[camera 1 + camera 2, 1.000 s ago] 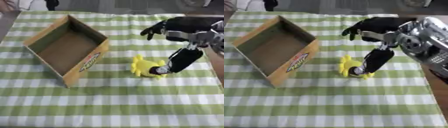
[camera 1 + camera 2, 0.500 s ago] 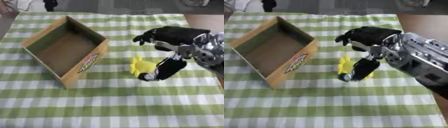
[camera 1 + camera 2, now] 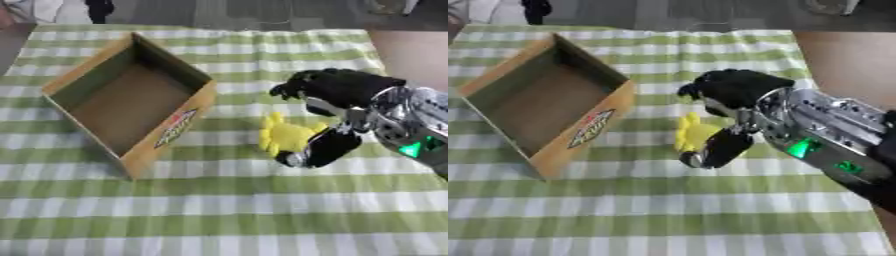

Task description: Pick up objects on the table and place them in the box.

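**A:** Where's the piece you're after?

**B:** The yellow toy (image 3: 285,135) lies on the bench (image 3: 219,220), centre right of the frame, just beside the cardboard box (image 3: 166,137) but outside it. It's flat and splayed, something like a star or a little hand; I can't say more than that.

**A:** And your robot hand?

**B:** My right robot hand (image 3: 337,90) comes in from the right edge and sits over the toy. The fingers arch above its upper right side and the thumb (image 3: 319,149) reaches down along its lower right edge, touching it or very nearly. I'd call it open around the toy, not clamped: I see no pinch yet, and the toy looks flat on the cloth.

**A:** So nothing is in the box?

**B:** Nothing that I can see. Its brown floor shows bare from the upper left of the frame down to the printed wall. By my reading the job is at its first grasp: the lift, the carry leftward over the box wall and the drop are all left.

**A:** Left robot hand?

**B:** Not in either view. I see no other objects on the checked cloth.
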Controlling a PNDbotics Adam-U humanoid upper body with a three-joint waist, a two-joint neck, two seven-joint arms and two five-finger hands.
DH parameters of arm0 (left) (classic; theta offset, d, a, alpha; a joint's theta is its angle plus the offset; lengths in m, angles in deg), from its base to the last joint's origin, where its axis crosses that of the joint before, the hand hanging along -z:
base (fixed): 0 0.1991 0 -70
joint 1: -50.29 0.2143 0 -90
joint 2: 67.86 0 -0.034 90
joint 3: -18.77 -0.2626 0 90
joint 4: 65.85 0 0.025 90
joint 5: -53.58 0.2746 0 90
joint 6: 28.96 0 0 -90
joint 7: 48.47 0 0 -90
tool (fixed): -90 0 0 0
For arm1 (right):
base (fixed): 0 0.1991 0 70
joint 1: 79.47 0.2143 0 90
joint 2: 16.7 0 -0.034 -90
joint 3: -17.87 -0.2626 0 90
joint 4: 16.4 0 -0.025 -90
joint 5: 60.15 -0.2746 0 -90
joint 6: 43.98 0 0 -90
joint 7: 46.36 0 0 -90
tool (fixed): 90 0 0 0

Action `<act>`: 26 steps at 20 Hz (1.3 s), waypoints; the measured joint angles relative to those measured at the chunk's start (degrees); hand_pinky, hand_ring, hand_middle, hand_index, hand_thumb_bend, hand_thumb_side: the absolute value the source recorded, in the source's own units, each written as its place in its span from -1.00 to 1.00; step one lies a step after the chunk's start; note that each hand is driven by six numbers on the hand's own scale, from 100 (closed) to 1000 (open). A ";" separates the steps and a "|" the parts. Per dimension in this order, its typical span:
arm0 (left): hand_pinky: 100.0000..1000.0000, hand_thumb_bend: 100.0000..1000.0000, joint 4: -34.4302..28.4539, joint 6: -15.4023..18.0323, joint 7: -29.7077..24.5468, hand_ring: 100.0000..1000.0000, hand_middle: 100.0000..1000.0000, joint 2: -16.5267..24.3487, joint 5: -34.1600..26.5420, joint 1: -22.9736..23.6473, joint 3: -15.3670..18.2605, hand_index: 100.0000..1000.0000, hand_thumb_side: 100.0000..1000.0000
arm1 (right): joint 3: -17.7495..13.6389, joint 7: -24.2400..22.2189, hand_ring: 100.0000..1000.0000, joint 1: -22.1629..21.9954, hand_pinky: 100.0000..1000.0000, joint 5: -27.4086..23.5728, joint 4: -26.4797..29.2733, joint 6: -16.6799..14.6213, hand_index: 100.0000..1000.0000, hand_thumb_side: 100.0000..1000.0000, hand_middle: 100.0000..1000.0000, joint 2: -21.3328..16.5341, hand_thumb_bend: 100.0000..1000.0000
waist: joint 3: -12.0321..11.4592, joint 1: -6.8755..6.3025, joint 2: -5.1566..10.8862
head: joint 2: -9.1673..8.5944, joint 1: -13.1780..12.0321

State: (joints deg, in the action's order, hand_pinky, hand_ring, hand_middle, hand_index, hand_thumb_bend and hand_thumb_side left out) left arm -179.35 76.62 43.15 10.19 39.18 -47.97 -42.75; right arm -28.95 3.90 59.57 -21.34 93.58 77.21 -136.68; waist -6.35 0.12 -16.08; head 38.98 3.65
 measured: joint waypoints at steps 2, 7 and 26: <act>0.30 -1.00 0.00 0.00 -0.01 0.15 0.11 -0.01 0.00 -0.01 0.00 0.36 0.77 | 0.13 -0.07 1.00 -0.17 0.74 0.31 -1.37 -0.07 0.94 -0.11 0.62 0.29 -0.20 | 0.00 0.00 -0.15 | -0.22 0.01; 0.30 -1.00 0.00 0.02 -0.06 0.15 0.11 -0.03 0.00 -0.02 0.00 0.35 0.77 | 0.18 -0.44 1.00 -0.63 0.74 0.68 -4.68 -0.44 0.94 -0.13 0.62 0.74 -0.21 | -0.01 0.00 -0.22 | -0.38 0.04; 0.30 -1.00 0.00 0.11 -0.14 0.15 0.11 -0.52 0.00 -0.02 0.00 0.35 0.77 | 1.64 -0.87 1.00 -0.42 0.74 -0.60 -14.57 -0.86 0.87 -0.16 0.56 5.08 -0.28 | -0.54 -0.20 -0.60 | -0.85 0.97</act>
State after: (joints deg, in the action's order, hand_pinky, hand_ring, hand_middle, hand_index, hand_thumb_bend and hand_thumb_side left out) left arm -179.35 76.72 43.00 9.67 39.18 -47.99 -42.75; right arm -27.32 3.03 59.15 -21.94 79.01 76.34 -131.60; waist -6.88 -0.08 -16.68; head 38.12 4.62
